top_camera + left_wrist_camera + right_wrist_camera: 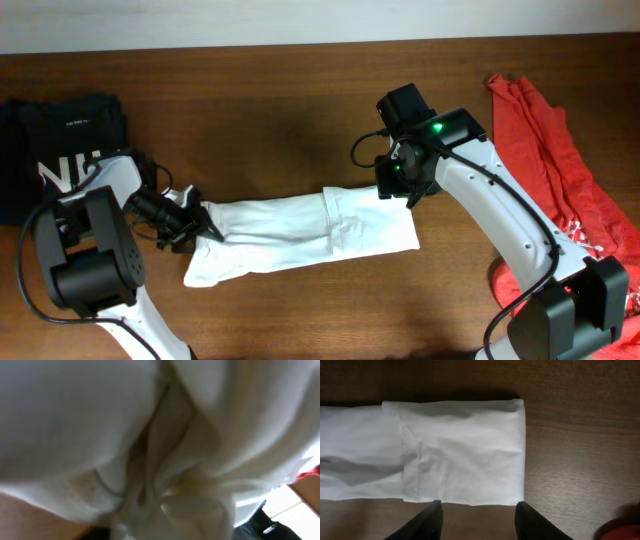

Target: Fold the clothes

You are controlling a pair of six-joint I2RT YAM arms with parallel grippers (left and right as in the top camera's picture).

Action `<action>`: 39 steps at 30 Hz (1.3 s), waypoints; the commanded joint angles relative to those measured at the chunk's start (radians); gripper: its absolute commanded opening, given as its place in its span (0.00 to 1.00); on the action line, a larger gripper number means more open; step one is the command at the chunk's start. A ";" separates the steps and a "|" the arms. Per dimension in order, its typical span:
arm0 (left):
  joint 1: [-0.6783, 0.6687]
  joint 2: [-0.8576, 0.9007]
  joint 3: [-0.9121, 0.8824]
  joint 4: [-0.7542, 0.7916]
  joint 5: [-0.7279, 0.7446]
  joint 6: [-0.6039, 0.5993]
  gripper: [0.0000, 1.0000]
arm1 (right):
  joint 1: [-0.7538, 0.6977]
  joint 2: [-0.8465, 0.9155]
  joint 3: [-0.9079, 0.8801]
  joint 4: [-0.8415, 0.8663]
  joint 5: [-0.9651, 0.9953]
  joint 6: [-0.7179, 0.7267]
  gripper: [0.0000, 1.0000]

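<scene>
The white T-shirt (pixel 300 235) lies on the brown table (pixel 290 100), folded into a long narrow strip running left to right. Its graphic is hidden. My left gripper (pixel 205 225) is at the strip's left end; the left wrist view is filled with bunched white fabric (pixel 200 435) pressed close, and the gripper is closing on it, its fingers hidden. My right gripper (pixel 398 192) is open and empty, just off the far edge of the strip's right end. In the right wrist view its fingers (pixel 479 504) are spread just short of the shirt's edge (pixel 465 450).
A black shirt with white letters (pixel 60 150) lies at the far left. A red shirt (pixel 550 160) lies along the right side, and a bit of it shows in the right wrist view (pixel 625 530).
</scene>
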 commanded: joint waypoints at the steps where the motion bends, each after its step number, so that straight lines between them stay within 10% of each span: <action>1: -0.035 0.062 -0.026 0.094 -0.049 0.029 0.20 | -0.004 0.005 0.000 0.002 0.033 -0.015 0.50; 4: -0.035 0.061 -0.014 0.104 -0.074 0.027 0.01 | -0.017 0.005 0.000 0.002 0.058 -0.014 0.50; 16: 0.057 -0.226 0.297 -0.096 -0.655 -0.251 0.01 | -0.292 0.005 0.000 -0.051 0.054 -0.097 0.51; 30: -0.529 -0.175 0.481 -0.229 -0.566 -0.370 0.06 | -0.311 0.006 -0.027 -0.055 0.054 -0.121 0.51; 39: -0.640 -0.075 0.481 -0.231 -0.564 -0.401 0.06 | -0.311 0.006 -0.027 -0.055 0.054 -0.123 0.51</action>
